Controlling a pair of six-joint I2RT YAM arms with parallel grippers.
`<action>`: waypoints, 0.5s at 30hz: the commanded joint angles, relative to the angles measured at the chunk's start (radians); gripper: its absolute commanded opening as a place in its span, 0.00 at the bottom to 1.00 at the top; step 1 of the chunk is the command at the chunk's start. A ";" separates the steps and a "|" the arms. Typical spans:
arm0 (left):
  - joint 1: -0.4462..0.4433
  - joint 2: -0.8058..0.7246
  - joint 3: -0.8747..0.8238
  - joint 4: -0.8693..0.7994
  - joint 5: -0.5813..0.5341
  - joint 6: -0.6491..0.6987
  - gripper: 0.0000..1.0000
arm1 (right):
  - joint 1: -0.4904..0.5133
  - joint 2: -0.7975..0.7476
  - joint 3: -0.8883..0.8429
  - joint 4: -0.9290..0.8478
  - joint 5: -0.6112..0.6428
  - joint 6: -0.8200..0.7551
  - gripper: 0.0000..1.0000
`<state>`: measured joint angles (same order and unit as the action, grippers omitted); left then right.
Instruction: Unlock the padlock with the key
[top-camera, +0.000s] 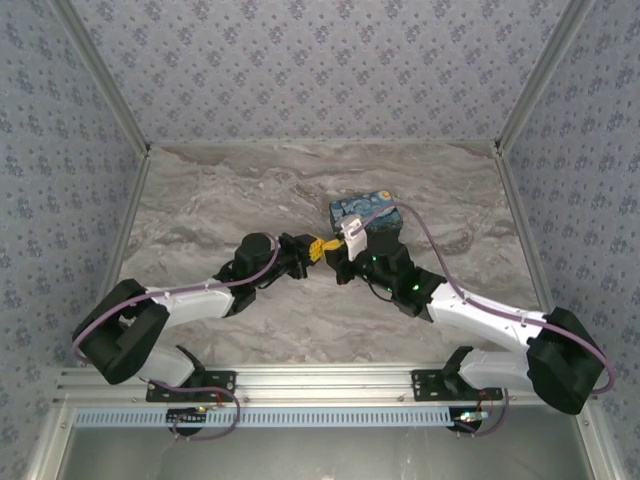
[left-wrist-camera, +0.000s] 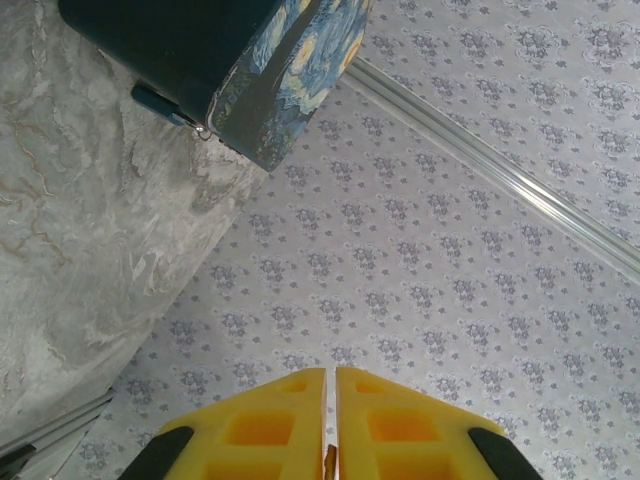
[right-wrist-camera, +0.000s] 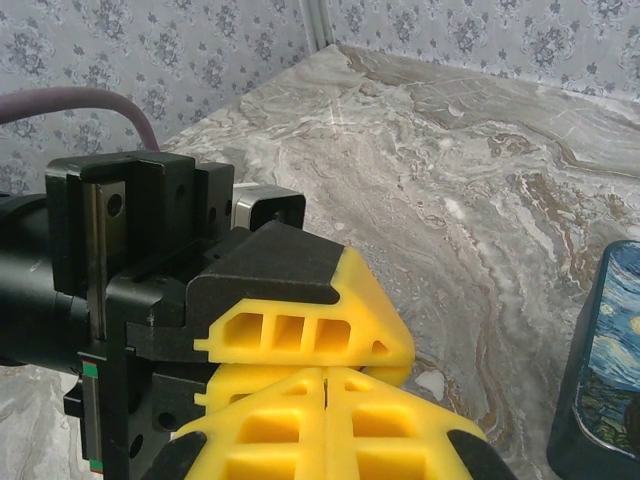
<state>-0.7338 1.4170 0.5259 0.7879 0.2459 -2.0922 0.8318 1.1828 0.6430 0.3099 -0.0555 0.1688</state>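
1. Padlock (left-wrist-camera: 158, 100) sits against the painted box (left-wrist-camera: 290, 75) on the desk (left-wrist-camera: 90, 250), not yet reached.
2. Left pincer (left-wrist-camera: 330, 376) pinches a thin sliver, seemingly the key (left-wrist-camera: 329, 462).
3. Right pincer (right-wrist-camera: 327, 378) is pressed together just beside it.
4. Inserting and turning remain.

The right gripper (right-wrist-camera: 327, 376) holds its 2 yellow fingers pressed together at the bottom edge, tips right against the left gripper (right-wrist-camera: 396, 358), whose yellow fingers lie crosswise and closed, above a marble table (right-wrist-camera: 480, 170) with a Starry-Night box (right-wrist-camera: 605, 370) at far right.
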 joint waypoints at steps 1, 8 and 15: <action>-0.006 0.010 0.013 0.024 -0.002 -0.056 0.09 | 0.001 -0.024 -0.012 -0.018 0.020 0.015 0.00; -0.006 0.011 0.014 0.021 0.000 -0.042 0.00 | -0.014 -0.035 -0.020 -0.028 0.006 0.033 0.00; -0.004 -0.027 0.097 -0.110 0.013 0.196 0.00 | -0.083 -0.071 -0.035 -0.041 -0.122 0.134 0.20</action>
<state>-0.7338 1.4166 0.5453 0.7494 0.2501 -2.0338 0.7826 1.1511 0.6205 0.2874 -0.1070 0.2325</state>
